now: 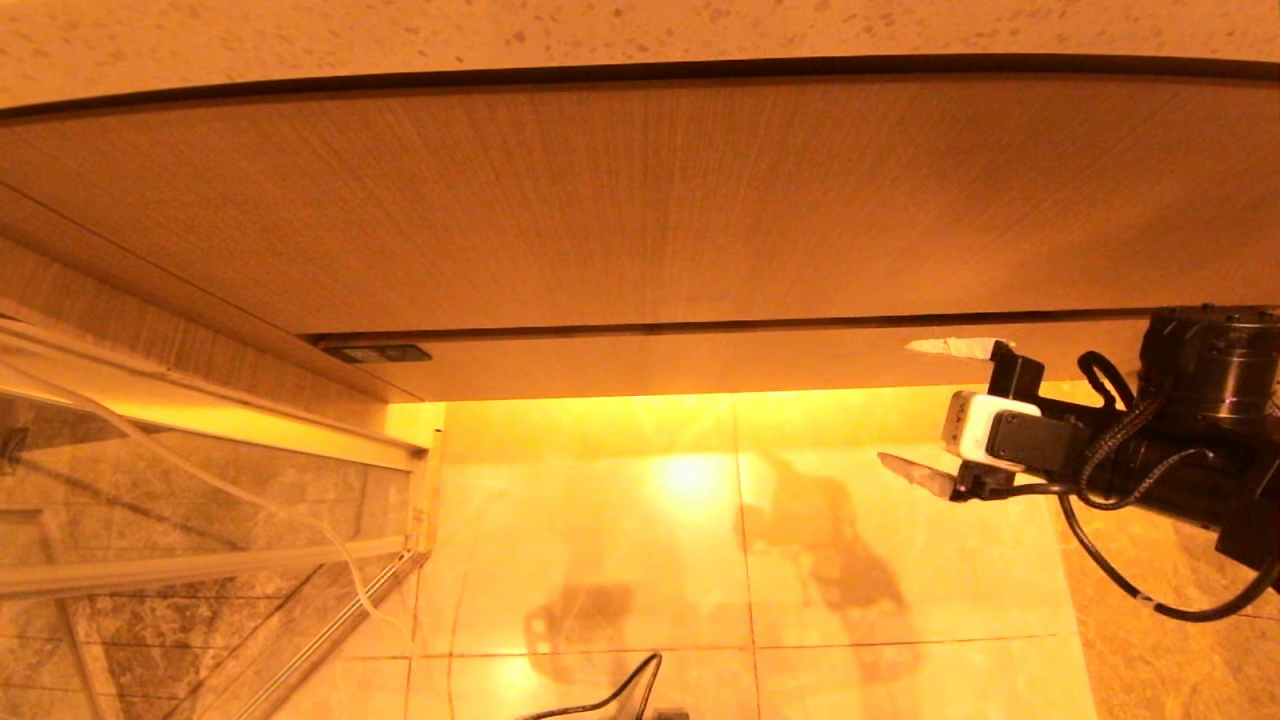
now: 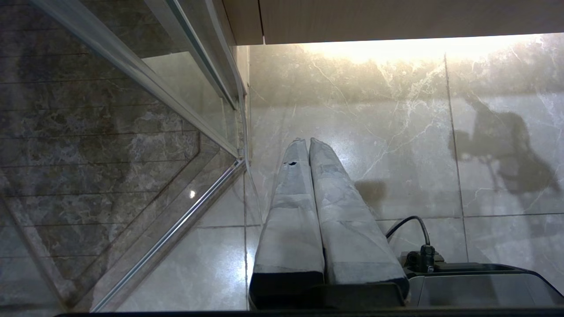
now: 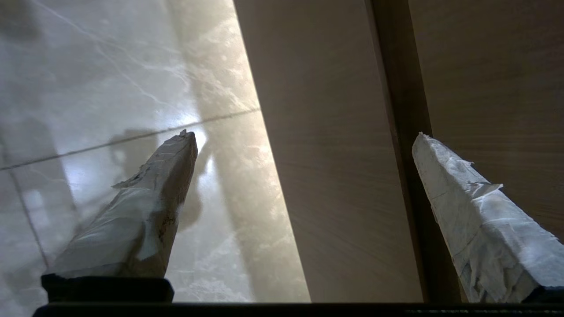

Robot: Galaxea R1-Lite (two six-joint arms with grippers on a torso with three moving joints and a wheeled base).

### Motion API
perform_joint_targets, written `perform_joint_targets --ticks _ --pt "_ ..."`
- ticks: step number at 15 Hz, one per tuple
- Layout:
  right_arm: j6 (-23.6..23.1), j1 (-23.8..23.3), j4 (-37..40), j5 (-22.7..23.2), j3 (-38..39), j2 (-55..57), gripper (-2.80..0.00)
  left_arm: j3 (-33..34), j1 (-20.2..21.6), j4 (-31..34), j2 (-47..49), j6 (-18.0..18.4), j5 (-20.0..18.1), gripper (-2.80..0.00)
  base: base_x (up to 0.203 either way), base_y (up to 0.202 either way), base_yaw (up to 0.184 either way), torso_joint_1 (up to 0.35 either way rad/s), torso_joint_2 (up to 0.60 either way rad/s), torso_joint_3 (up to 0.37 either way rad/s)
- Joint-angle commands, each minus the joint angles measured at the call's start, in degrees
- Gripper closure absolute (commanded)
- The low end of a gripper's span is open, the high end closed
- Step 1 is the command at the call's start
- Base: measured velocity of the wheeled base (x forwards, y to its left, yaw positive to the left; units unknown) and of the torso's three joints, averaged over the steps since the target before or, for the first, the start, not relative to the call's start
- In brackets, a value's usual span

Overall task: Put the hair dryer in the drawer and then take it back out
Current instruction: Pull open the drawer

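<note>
Two tape-wrapped end effectors frame this moment before a closed vanity. Nearest the robot, the left end effector [image 2: 308, 143] hangs low over the glossy marble-patterned tile floor [image 1: 600, 560], its two grey-taped fingers [image 2: 335, 207] pressed together on nothing, beside the metal-framed glass shower partition [image 1: 200, 520]; that arm looks parked. Farther forward on the robot's right, the right end effector [image 1: 945, 412] is raised to the cabinet with its fingers spread wide and empty. In the right wrist view one finger [image 3: 467, 211] lies against the dark seam above the wide, shallow, light wood-grain drawer front [image 1: 700, 362], the other [image 3: 145, 207] reaches below the front's lower edge, so the handleless panel sits between them. Beyond it rises the taller wood-grain panel [image 1: 640, 200] under the speckled stone counter [image 1: 640, 30].

No small white hair dryer appears in any view; its whereabouts cannot be told, whether on the counter above or elsewhere.

Judging by this pose, the step in hand is opening the drawer. Next, the right fingers would need to close on the front's edges and pull straight outward without slipping off the flat face.
</note>
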Motion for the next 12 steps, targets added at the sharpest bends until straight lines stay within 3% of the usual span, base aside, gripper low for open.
perform_joint_targets --ticks 1,3,12 --pt "-0.38 0.05 -1.64 -1.98 -1.37 3.49 -2.8 0.0 0.0 -0.02 0.0 -0.02 0.01 0.0 0.0 0.0 0.0 0.0 0.0 0.0" --pt "-0.36 0.07 -2.93 -4.41 -3.37 5.28 -2.8 0.0 0.0 -0.02 0.0 -0.02 0.01 0.0 0.0 0.0 0.0 0.0 0.0 0.0" --pt "-0.29 -0.01 -6.18 -4.72 -6.41 9.64 -2.8 0.0 0.0 -0.02 0.0 -0.02 0.01 0.0 0.0 0.0 0.0 0.0 0.0 0.0"
